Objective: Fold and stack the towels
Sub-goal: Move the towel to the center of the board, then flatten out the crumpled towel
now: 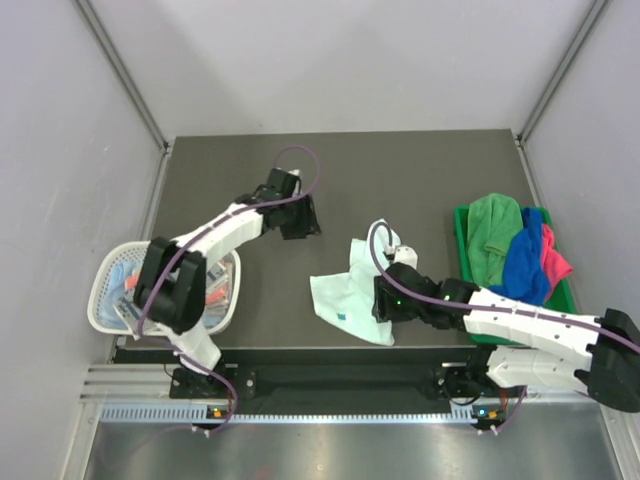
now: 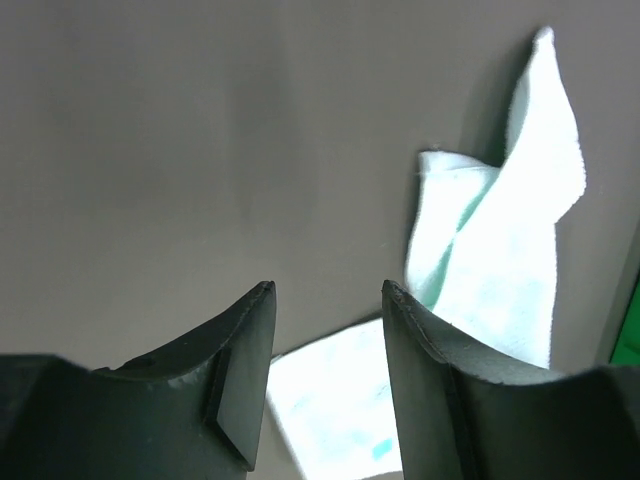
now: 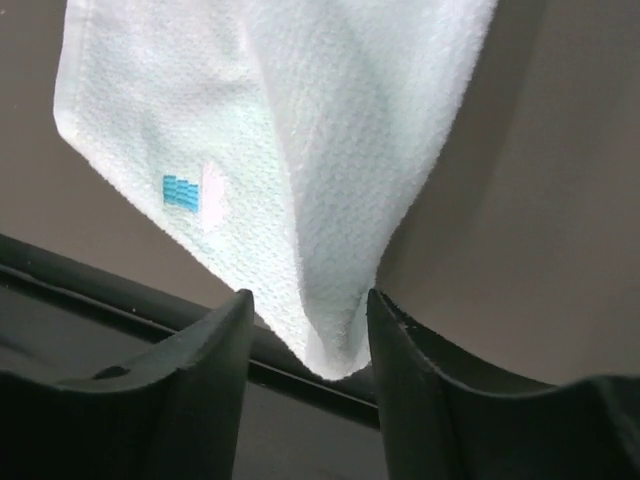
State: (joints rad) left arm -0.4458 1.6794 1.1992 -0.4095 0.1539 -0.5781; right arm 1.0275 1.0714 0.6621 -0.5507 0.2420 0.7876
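top external | green bin [image 1: 462,222] beside mint towel [image 1: 345,295]; basket [image 1: 105,290] left

Towel [image 1: 350,295] mid-table between basket [image 1: 103,300] at left and bin [image 1: 462,222] of towels [image 1: 512,246] at right.
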